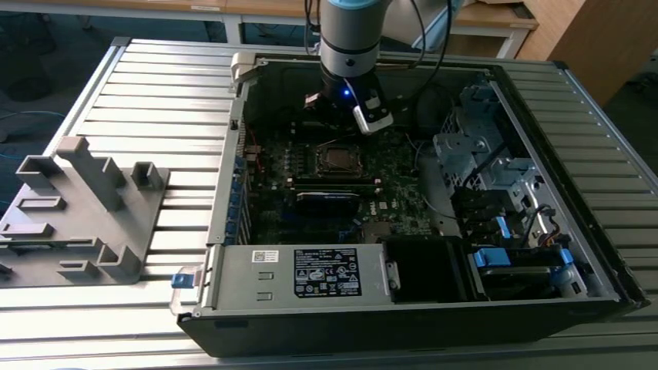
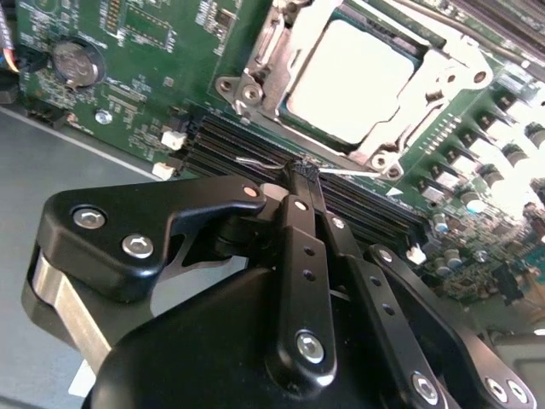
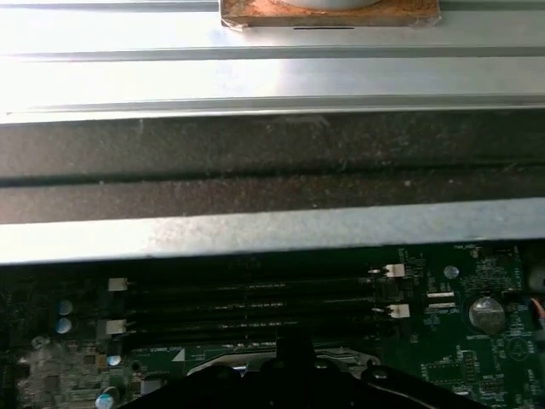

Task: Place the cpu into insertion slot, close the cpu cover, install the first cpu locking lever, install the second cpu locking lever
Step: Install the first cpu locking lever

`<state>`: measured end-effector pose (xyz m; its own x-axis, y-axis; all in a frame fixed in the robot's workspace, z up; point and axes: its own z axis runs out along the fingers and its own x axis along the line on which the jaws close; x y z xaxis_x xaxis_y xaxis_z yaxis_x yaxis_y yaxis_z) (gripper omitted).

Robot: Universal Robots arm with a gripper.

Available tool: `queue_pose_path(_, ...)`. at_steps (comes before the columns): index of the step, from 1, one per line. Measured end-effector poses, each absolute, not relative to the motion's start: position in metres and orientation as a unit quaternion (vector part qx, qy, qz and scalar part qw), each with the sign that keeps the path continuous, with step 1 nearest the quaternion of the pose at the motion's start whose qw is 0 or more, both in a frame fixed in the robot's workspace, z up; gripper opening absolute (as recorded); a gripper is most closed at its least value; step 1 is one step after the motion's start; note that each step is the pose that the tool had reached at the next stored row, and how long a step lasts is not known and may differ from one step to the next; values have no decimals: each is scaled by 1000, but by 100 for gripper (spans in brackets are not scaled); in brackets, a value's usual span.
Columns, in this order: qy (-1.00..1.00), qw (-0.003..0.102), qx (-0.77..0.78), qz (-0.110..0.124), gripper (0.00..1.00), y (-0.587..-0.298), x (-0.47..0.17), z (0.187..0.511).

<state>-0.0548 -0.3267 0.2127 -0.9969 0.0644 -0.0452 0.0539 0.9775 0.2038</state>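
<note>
Second wrist view: we see the end effector pressed together, pinching nothing.
Cpu: the cpu sits in the insertion slot, just ahead of it.
Cover: the cpu cover lies down around it.

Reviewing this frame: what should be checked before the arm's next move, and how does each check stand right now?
1. cpu seated: ok, it lies flat in the cover's window.
2. cpu cover down: ok, its frame lies over the cpu's edges.
3. Both locking levers latched: cannot tell.
4. gripper unloaded: ok, shut with nothing between its tips.
5. Gripper off the cpu: ok, its tips sit over the memory slots beside it.
</note>
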Motion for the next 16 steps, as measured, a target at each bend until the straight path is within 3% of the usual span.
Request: queue_pose_path(16, 989, 35, 100, 100, 11, -324, -56, 211)
